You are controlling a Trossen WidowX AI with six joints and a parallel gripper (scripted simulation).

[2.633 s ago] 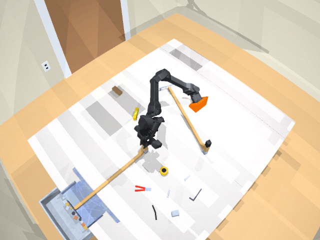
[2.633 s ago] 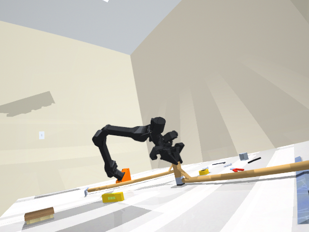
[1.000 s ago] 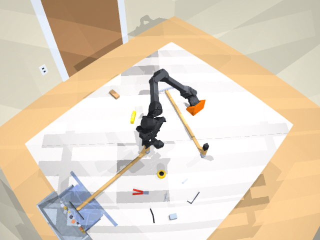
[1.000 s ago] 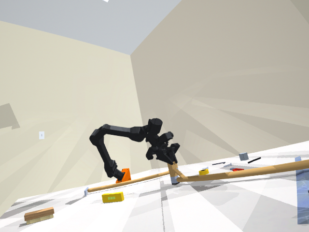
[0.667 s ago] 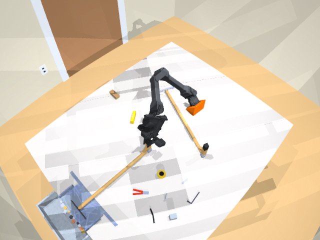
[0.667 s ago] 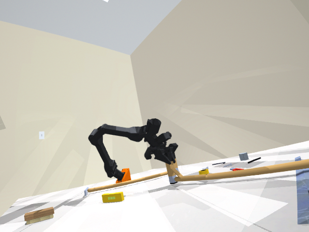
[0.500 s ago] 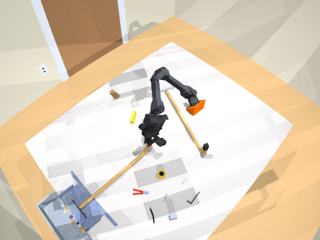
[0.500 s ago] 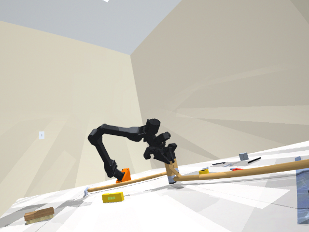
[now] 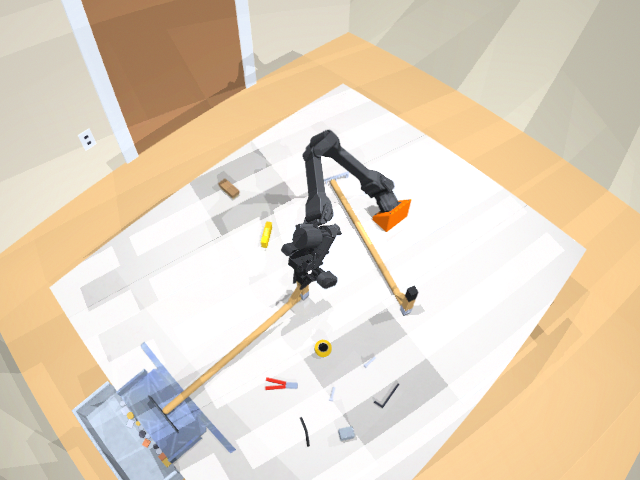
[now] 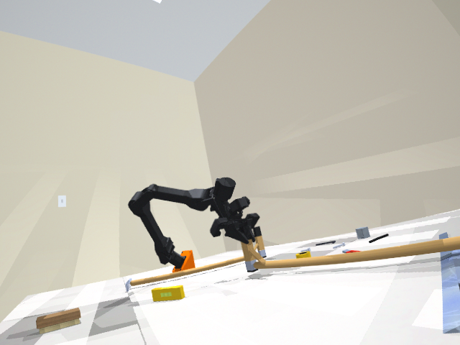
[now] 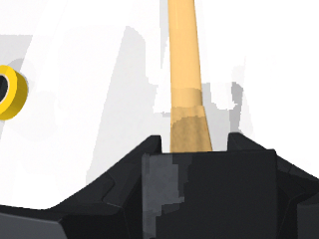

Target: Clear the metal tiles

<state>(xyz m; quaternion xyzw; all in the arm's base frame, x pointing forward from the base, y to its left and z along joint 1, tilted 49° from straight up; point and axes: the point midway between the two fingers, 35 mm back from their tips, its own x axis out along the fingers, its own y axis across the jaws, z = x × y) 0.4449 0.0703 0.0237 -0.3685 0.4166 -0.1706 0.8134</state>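
My gripper (image 9: 305, 288) (image 10: 253, 237) (image 11: 194, 143) is shut on the handle end of the long wooden scraper (image 9: 232, 353) (image 10: 353, 256) (image 11: 182, 40), low over the table. The scraper's pole runs to the front left. Its dark blade (image 9: 164, 414) rests on the bluish steel bench plate (image 9: 188, 426) (image 10: 450, 282) close to the catch box (image 9: 95, 415). Several small coloured tiles (image 9: 146, 442) lie in a row beyond the blade, where the plate meets the box. Whether they are fully inside the box is not clear.
A second long-handled tool (image 9: 369, 242) (image 10: 185, 272) lies right of the arm, near its orange base (image 9: 392, 214). A yellow block (image 9: 265, 234) (image 10: 167, 293), wooden block (image 9: 228, 188), yellow tape roll (image 9: 323, 348) (image 11: 10, 94), red pliers (image 9: 279, 383), grey cube (image 9: 346, 433) and black Allen key (image 9: 386, 396) are scattered around.
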